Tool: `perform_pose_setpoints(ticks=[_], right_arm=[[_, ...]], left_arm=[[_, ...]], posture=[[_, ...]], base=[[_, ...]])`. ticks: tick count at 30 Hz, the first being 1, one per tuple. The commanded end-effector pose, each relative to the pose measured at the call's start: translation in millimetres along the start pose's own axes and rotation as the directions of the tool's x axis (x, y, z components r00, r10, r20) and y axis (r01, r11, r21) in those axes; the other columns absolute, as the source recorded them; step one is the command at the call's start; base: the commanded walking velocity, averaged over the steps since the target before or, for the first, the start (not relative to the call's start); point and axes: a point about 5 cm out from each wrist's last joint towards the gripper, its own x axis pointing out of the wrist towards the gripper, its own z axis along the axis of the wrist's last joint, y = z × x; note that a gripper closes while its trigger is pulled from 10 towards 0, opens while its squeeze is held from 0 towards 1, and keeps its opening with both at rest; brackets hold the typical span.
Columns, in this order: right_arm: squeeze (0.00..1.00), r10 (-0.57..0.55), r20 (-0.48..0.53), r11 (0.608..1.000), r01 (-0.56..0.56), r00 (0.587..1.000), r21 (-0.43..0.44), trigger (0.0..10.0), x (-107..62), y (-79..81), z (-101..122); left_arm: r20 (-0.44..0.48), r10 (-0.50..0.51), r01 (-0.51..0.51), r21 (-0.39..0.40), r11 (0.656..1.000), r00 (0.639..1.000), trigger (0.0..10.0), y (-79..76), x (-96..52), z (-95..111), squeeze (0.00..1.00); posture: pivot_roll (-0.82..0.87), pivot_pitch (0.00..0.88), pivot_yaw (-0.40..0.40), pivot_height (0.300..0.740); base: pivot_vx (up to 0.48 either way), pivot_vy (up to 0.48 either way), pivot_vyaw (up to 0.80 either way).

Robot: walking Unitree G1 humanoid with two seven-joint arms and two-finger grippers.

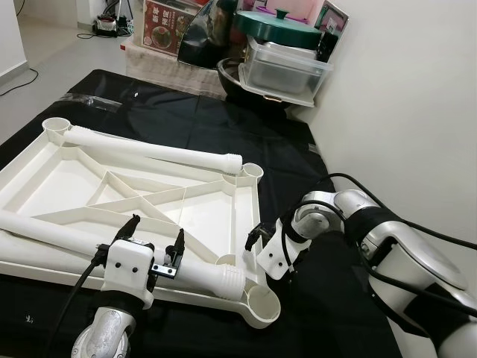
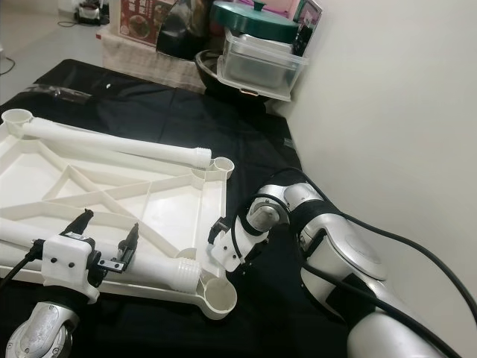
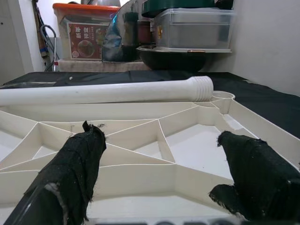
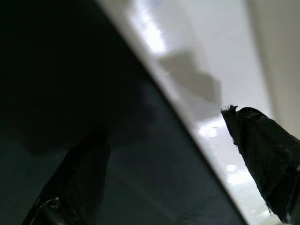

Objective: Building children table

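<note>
A white plastic tabletop (image 1: 190, 209) lies upside down on a black cloth (image 1: 194, 119) spread over a table, its ribbed underside facing up and round sockets at its corners. One white table leg (image 1: 149, 151) lies along the far edge of the tabletop, its threaded end close to the far right socket (image 1: 252, 171). A second leg (image 1: 67, 237) lies along the near edge, its ribbed end resting just short of the near right socket (image 1: 261, 302). The left gripper (image 1: 155, 237) hovers right over this near leg, its two black fingers spread apart with the leg passing beneath them; whether they touch it cannot be told. The right gripper (image 1: 253, 242) sits at the right edge of the tabletop, low over the black cloth, and in the right wrist view its fingers (image 4: 262, 154) stand apart with that edge between them. Beyond the cloth, against the white wall (image 1: 402, 97), stands a pile of household goods: a clear plastic box (image 1: 287, 68), a green lid (image 1: 279, 28) and a dark bowl (image 1: 246, 88).
</note>
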Motion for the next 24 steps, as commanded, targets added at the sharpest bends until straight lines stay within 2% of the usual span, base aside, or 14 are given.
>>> perform_pose_setpoints(ticks=[1, 3, 4, 5, 6, 7, 11, 21, 24], right_arm=[[0.00, 0.042, -0.013, 0.999, -0.042, 0.999, 0.013, 10.0, 7.4, 12.4, 0], [0.00, 0.049, -0.021, 0.999, -0.049, 0.999, 0.020, 9.7, 11.5, 15.1, 0], [0.00, 0.048, -0.023, 0.998, -0.047, 0.999, 0.037, 7.8, 15.5, 17.1, 2], [0.00, 0.047, -0.022, 0.998, -0.046, 0.999, 0.053, 4.5, 18.2, 18.6, 2], [0.00, 0.047, -0.022, 0.998, -0.046, 0.999, 0.053, 4.5, 18.2, 18.6, 2], [0.00, 0.050, -0.023, 0.996, -0.048, 0.999, 0.071, 0.0, 20.1, 20.5, 3], [0.00, 0.036, -0.015, 0.993, -0.034, 0.999, 0.109, 0.0, 21.3, 21.8, 3], [0.00, -0.031, 0.037, 0.992, 0.027, 0.999, 0.122, 0.0, 15.8, 16.6, 5], [0.00, -0.092, 0.060, 0.980, 0.079, 0.994, 0.182, 0.0, 12.4, 11.2, 5]], left_arm=[[0.005, -0.010, 0.010, -0.021, 1.000, 1.000, 10.0, -5.5, 0.2, 0, 0.00], [0.017, -0.008, 0.008, -0.015, 1.000, 1.000, 10.0, -5.3, 0.3, 3, 0.00], [0.037, -0.003, 0.003, -0.009, 1.000, 0.999, 10.0, -4.5, 0.5, 8, 0.00], [0.054, 0.003, -0.003, -0.003, 1.000, 0.999, 10.0, -3.3, 0.6, 13, 0.00], [0.054, 0.003, -0.003, -0.003, 1.000, 0.999, 10.0, -3.3, 0.6, 13, 0.00], [0.074, 0.012, -0.012, -0.001, 1.000, 0.997, 10.0, -1.0, 1.0, 19, 0.00], [0.115, 0.034, -0.036, 0.016, 0.999, 0.993, 10.0, 7.9, 1.9, 31, 0.00], [0.155, 0.053, -0.062, 0.054, 0.997, 0.986, 10.0, 20.1, 5.3, 41, 0.00], [0.150, 0.074, -0.086, 0.073, 0.994, 0.986, 10.0, 25.7, 3.0, 40, 0.00]], posture=[[0.20, 0.000, -0.273, 0.740], [0.21, 0.000, -0.274, 0.740], [0.22, 0.000, -0.277, 0.740], [0.22, 0.000, -0.278, 0.740], [0.22, 0.000, -0.278, 0.740], [0.22, 0.000, -0.278, 0.740], [0.23, 0.000, -0.277, 0.740], [0.22, 0.000, -0.264, 0.740], [0.21, 0.000, -0.262, 0.740]], base=[[0.000, 0.000, 0.00], [0.000, 0.000, 0.00], [0.000, 0.000, 0.00], [0.000, 0.000, 0.00], [0.000, 0.000, 0.00], [0.000, 0.000, 0.00], [0.000, 0.000, 0.00], [0.000, 0.000, 0.00], [0.000, 0.000, 0.00]])
